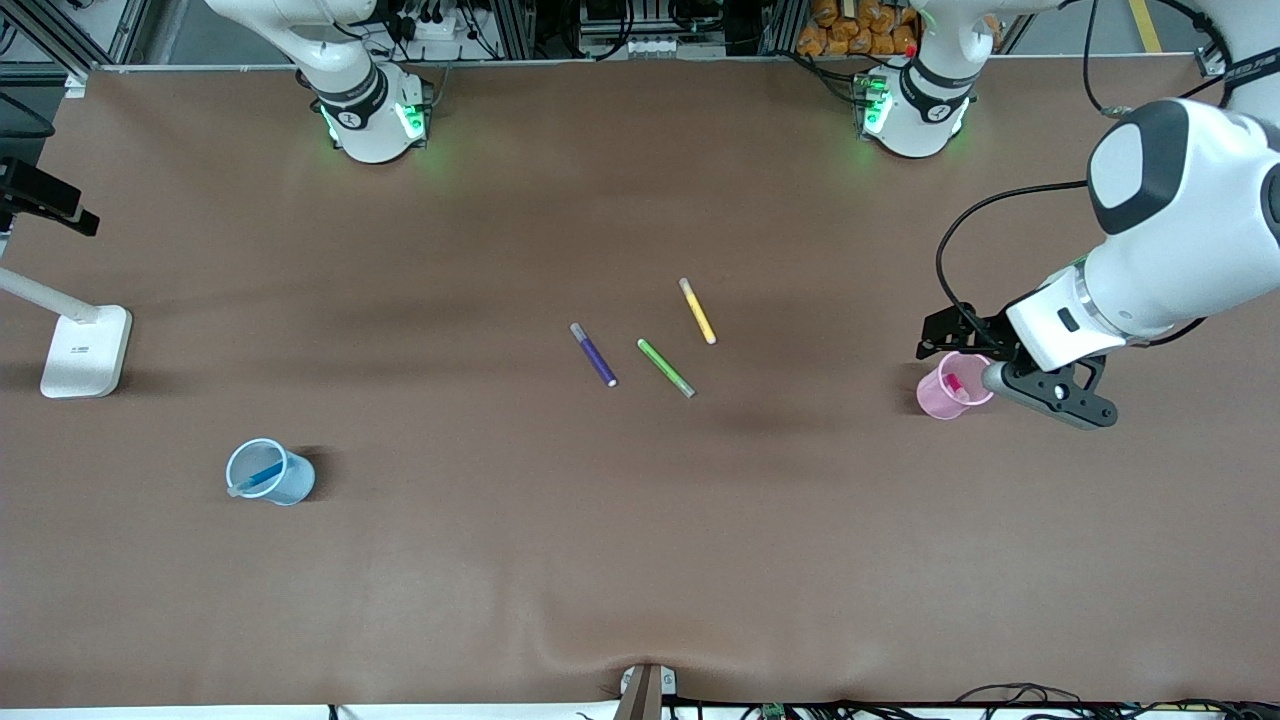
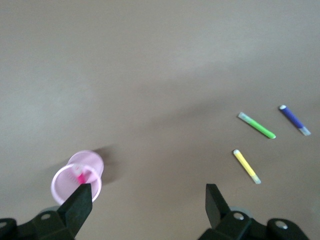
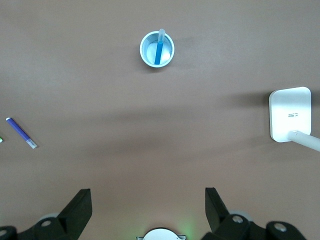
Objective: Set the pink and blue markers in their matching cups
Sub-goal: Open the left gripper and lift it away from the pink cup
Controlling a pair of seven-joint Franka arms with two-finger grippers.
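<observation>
The pale pink cup (image 1: 940,400) stands toward the left arm's end of the table with the pink marker (image 1: 953,383) standing in it. The left wrist view shows the cup (image 2: 61,184) and marker (image 2: 80,176) beside one finger. My left gripper (image 1: 945,340) (image 2: 147,195) is open and empty, high over the table, with the pink cup off to one side. The light blue cup (image 1: 290,485) stands toward the right arm's end and holds the blue marker (image 1: 262,474). My right gripper (image 3: 147,197) is open and empty, high over the table near its own base, with the blue cup (image 3: 146,50) and blue marker (image 3: 158,50) far off.
A purple marker (image 1: 594,355), a green marker (image 1: 666,367) and a yellow marker (image 1: 697,311) lie at the table's middle. A white lamp base (image 1: 85,350) stands at the right arm's end. The right arm's base (image 1: 370,115) and left arm's base (image 1: 915,105) stand along the table's edge.
</observation>
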